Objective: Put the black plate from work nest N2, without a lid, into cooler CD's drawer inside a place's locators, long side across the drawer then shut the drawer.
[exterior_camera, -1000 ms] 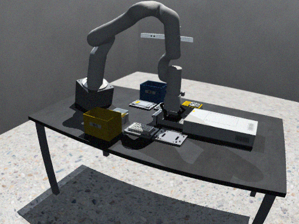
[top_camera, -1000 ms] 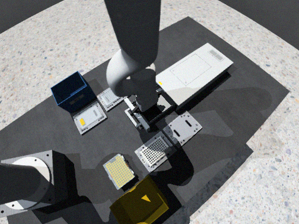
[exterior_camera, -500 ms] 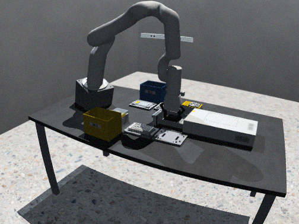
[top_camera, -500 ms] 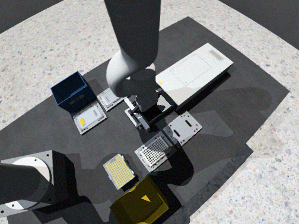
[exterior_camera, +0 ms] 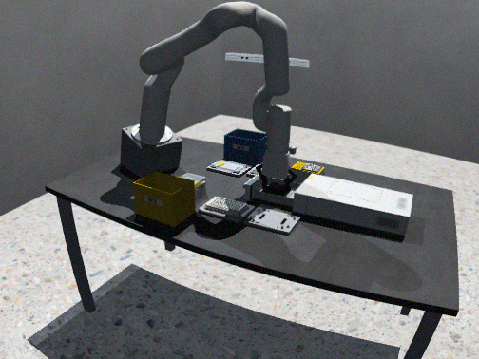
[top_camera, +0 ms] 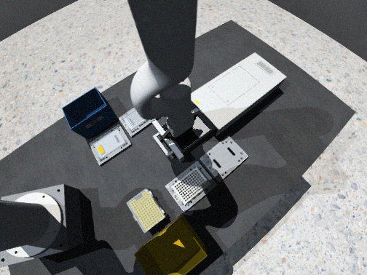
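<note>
Black plate (top_camera: 189,138) is sitting low in the open drawer (top_camera: 171,149) of the cooler (top_camera: 238,90) on the table (exterior_camera: 333,265); I am seeing the fingers (top_camera: 174,144) shut on it.

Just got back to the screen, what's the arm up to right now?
The arm has its gripper down over the open drawer of the white cooler, with its fingers shut on the black plate. The wrist hides the plate's seating, so I can't tell if it is flat inside the locators. The empty grey nest lies beside the drawer. The drawer is still out.
</note>
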`<state>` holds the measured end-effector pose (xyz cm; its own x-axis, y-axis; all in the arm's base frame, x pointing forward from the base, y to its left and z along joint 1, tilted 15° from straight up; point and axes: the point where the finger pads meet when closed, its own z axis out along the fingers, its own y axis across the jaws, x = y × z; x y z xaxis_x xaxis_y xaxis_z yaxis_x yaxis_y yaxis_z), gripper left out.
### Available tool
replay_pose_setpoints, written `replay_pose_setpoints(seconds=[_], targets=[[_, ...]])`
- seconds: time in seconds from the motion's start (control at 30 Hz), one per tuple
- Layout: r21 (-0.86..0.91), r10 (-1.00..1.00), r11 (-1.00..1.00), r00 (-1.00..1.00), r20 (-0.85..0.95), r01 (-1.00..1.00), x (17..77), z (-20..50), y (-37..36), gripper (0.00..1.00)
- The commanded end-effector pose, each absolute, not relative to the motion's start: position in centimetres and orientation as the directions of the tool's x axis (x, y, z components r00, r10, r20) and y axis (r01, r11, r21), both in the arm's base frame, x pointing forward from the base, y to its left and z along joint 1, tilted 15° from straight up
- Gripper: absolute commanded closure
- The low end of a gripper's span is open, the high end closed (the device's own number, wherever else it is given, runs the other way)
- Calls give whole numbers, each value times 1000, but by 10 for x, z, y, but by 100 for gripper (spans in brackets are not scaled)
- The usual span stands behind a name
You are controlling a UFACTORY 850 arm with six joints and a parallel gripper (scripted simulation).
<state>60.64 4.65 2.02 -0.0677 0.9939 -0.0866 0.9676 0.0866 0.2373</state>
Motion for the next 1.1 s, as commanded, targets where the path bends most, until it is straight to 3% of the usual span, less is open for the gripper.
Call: replay_pose_setpoints(seconds=[0.0, 0.83, 0.87, 1.07], targets=[[239, 994, 87, -68, -86, 967, 607, 21, 47, 100], [239, 994, 87, -68, -86, 967, 607, 21, 47, 100], [239, 994, 87, -68, -86, 967, 607, 20, 47, 0], [239, 994, 87, -68, -86, 967, 605, 19, 46, 0]])
